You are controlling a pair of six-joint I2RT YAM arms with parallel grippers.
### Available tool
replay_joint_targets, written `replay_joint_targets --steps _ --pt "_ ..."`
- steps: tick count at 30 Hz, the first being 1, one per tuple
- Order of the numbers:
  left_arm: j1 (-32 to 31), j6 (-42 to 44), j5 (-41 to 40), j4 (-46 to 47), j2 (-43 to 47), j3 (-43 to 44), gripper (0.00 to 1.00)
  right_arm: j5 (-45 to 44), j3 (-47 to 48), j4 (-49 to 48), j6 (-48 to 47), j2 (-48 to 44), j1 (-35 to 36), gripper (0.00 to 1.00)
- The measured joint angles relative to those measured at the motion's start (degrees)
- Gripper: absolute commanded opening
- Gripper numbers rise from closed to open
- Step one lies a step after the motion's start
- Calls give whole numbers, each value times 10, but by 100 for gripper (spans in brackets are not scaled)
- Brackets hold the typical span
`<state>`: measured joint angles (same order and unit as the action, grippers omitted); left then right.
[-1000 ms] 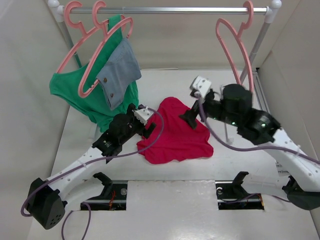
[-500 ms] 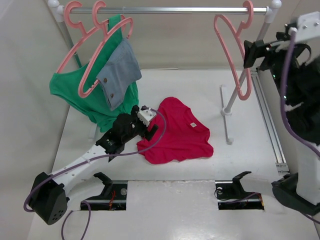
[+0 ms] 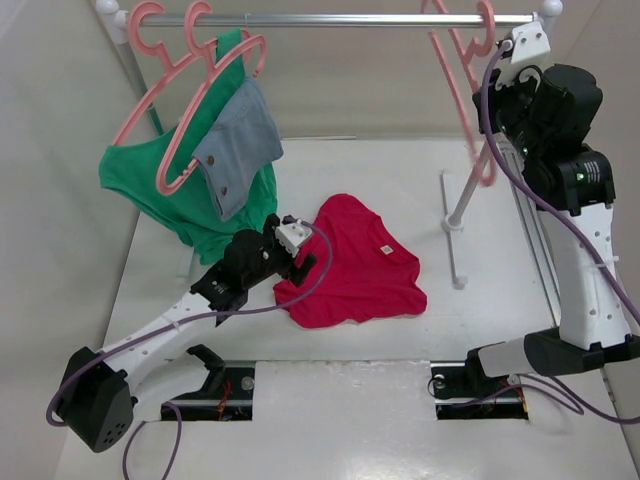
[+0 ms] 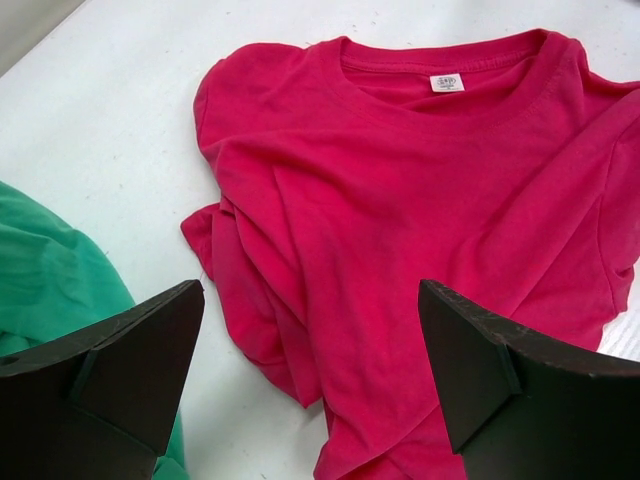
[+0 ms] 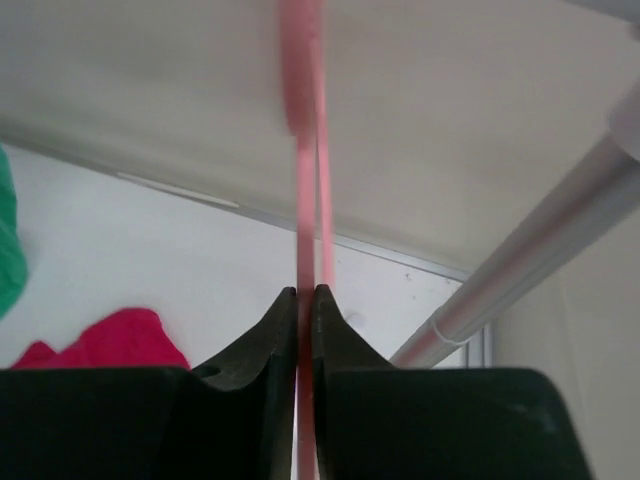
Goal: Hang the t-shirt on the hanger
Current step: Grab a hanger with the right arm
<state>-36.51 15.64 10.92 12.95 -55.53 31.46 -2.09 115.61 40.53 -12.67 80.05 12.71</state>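
The crimson t-shirt [image 3: 355, 268] lies crumpled on the white table, neck and white label [image 4: 446, 82] facing up. My left gripper [image 3: 301, 256] hovers open just over the t-shirt's [image 4: 420, 200] left edge, with nothing between its fingers [image 4: 150, 350]. The pink hanger [image 3: 462, 85] hangs by its hook from the right end of the rail [image 3: 350, 18], tilted. High up at the rail, my right gripper [image 3: 492, 98] is shut on one thin bar of that hanger [image 5: 302, 160]. In the right wrist view the right gripper's [image 5: 305, 292] jaws pinch the bar.
Two other pink hangers [image 3: 175, 95] at the rail's left end carry a green garment [image 3: 150, 175] and a grey-blue denim piece [image 3: 238, 140]. The rack's right post [image 3: 470, 190] stands on a foot [image 3: 452, 235] beside the t-shirt. Walls enclose the left, back and right.
The right arm rose from over the t-shirt to the rail and its jaws closed on the hanger, which has swung and tilted. The left arm barely moved.
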Motion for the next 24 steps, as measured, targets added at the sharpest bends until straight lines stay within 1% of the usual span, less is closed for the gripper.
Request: replay_joint_targets --steps 1,10,18,24 --pt "0 -1 0 -1 0 0 85 2 -3 -2 4 -3 0 0" --pt "0 -3 1 -1 3 0 85 51 -40 -26 8 -33 -7 0" --pt "0 0 2 4 -2 0 85 101 -55 -50 -18 -47 -7 0" --pt "0 1 2 6 -6 0 85 136 -71 -56 -30 -75 -7 0"
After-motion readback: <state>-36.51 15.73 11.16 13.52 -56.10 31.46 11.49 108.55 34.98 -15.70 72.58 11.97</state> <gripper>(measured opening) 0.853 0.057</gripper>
